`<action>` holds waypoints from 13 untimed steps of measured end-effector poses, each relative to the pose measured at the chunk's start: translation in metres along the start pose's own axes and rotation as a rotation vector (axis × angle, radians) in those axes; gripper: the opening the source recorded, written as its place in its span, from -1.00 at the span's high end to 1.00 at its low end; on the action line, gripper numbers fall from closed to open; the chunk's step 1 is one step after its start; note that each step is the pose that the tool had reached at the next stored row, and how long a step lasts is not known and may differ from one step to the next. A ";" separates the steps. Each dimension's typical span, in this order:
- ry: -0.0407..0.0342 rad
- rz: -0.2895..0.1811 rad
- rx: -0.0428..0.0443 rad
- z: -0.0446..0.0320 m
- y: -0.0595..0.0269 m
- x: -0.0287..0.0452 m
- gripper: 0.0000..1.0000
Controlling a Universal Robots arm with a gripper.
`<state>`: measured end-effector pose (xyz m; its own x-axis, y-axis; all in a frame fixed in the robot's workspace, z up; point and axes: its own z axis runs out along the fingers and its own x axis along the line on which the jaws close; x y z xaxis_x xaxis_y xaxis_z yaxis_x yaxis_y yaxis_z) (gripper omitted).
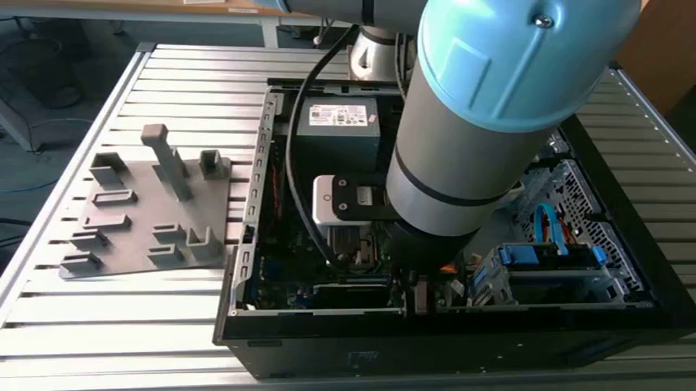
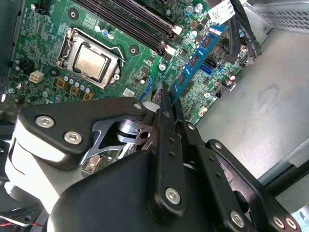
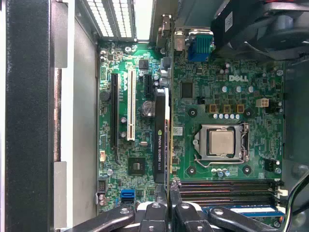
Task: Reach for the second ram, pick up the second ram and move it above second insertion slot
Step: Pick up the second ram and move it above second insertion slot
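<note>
My gripper (image 2: 172, 100) is down inside an open computer case (image 1: 609, 318), low over the green motherboard (image 3: 227, 96). Its two black fingers (image 2: 164, 121) are nearly shut, and a blue memory stick is held between them. In the first wrist view the gripper (image 3: 172, 191) hangs at one end of the row of dark memory slots (image 3: 227, 189). Another blue memory stick (image 3: 241, 211) stands seated in one slot of that row, and the held blue stick (image 2: 198, 58) reaches beyond the fingertips.
A grey holder plate (image 1: 130, 244) with blocks and posts lies on the slatted table at the exterior view's left of the case. A black graphics card (image 3: 159, 140), the processor socket (image 3: 221, 142), cables (image 2: 241, 34) and a blue drive bay (image 1: 549, 252) crowd the case.
</note>
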<state>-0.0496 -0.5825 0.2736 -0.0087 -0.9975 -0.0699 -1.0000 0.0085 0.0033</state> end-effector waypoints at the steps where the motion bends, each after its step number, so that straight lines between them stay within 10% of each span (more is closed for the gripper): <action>1: 0.0000 0.000 0.0000 0.0000 0.0000 0.0000 0.72; 13: 0.0000 0.000 0.0000 0.0000 0.0000 0.0000 0.72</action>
<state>-0.0496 -0.5825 0.2736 -0.0087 -0.9975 -0.0699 -1.0000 0.0085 0.0033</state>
